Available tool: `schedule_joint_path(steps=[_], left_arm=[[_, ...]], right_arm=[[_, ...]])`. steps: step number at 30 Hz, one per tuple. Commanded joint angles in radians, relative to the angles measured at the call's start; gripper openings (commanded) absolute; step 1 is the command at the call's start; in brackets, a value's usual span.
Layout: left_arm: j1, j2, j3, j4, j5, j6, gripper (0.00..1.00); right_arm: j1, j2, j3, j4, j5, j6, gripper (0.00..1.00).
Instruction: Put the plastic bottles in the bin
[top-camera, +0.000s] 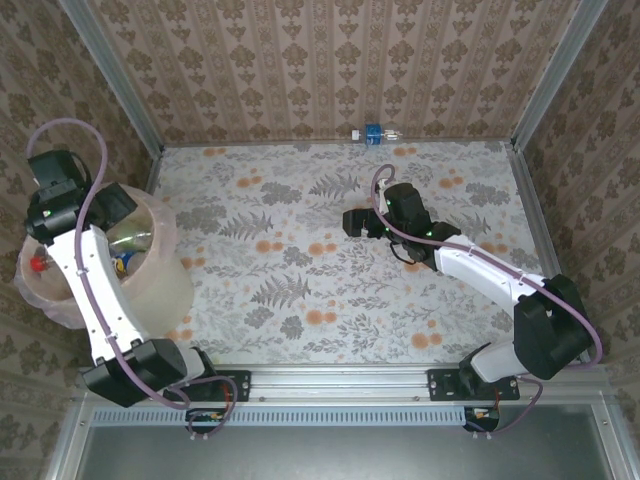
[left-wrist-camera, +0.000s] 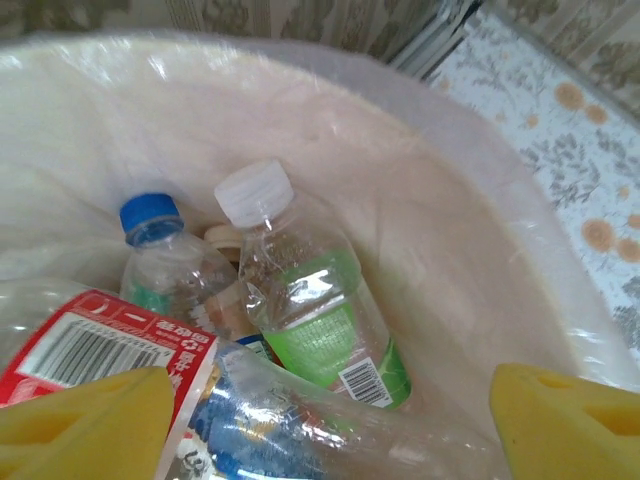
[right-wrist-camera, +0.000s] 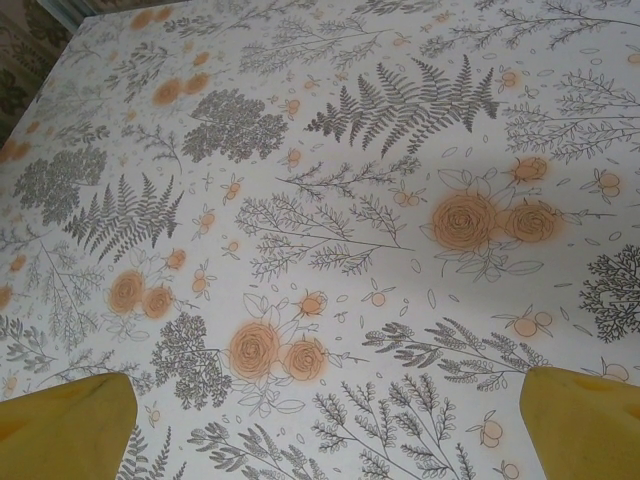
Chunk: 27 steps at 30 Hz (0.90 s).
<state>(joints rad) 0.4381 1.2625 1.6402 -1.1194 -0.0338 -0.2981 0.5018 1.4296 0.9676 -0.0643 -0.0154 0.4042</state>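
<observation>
The bin (top-camera: 165, 262) stands at the table's left edge, a pale tub lined with clear plastic (left-wrist-camera: 470, 230). Several plastic bottles lie inside it: one with a green label and white cap (left-wrist-camera: 310, 300), one with a blue cap (left-wrist-camera: 160, 250), and one with a red and white label (left-wrist-camera: 230, 400) on top. My left gripper (left-wrist-camera: 325, 430) hangs open over the bin, its yellow fingers (left-wrist-camera: 80, 425) wide apart on either side of that top bottle. Another bottle with a blue label (top-camera: 375, 134) lies against the far wall. My right gripper (top-camera: 355, 222) (right-wrist-camera: 330, 430) is open above bare tablecloth at mid-table.
The floral tablecloth (right-wrist-camera: 330, 200) covers the table. Patterned walls with metal corner posts (top-camera: 545, 70) close in the back and sides. A metal rail (top-camera: 340, 380) runs along the near edge by the arm bases.
</observation>
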Motion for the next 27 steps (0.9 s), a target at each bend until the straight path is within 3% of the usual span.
schedule_joint_path(steps=[1, 7, 12, 17, 21, 27], left_arm=[[-0.017, -0.069, 0.046, 0.006, -0.001, -0.017, 0.89], [-0.124, -0.187, -0.031, 0.172, 0.093, -0.081, 0.96], [-0.370, -0.211, -0.071, 0.320, 0.095, -0.111, 1.00], [-0.631, -0.133, -0.086, 0.484, 0.041, -0.102, 1.00], [-0.783, -0.037, -0.113, 0.647, 0.031, -0.087, 1.00], [-0.861, 0.124, -0.151, 0.837, 0.053, -0.103, 1.00]], right_arm=[[-0.005, -0.022, 0.007, 0.018, 0.014, 0.018, 1.00], [-0.058, 0.000, 0.058, 0.013, 0.002, 0.013, 1.00], [-0.142, 0.034, 0.126, -0.034, -0.058, 0.029, 1.00], [-0.250, 0.079, 0.173, -0.050, -0.163, 0.054, 1.00], [-0.346, 0.136, 0.214, -0.027, -0.258, 0.093, 1.00], [-0.437, 0.258, 0.313, -0.021, -0.314, 0.118, 1.00]])
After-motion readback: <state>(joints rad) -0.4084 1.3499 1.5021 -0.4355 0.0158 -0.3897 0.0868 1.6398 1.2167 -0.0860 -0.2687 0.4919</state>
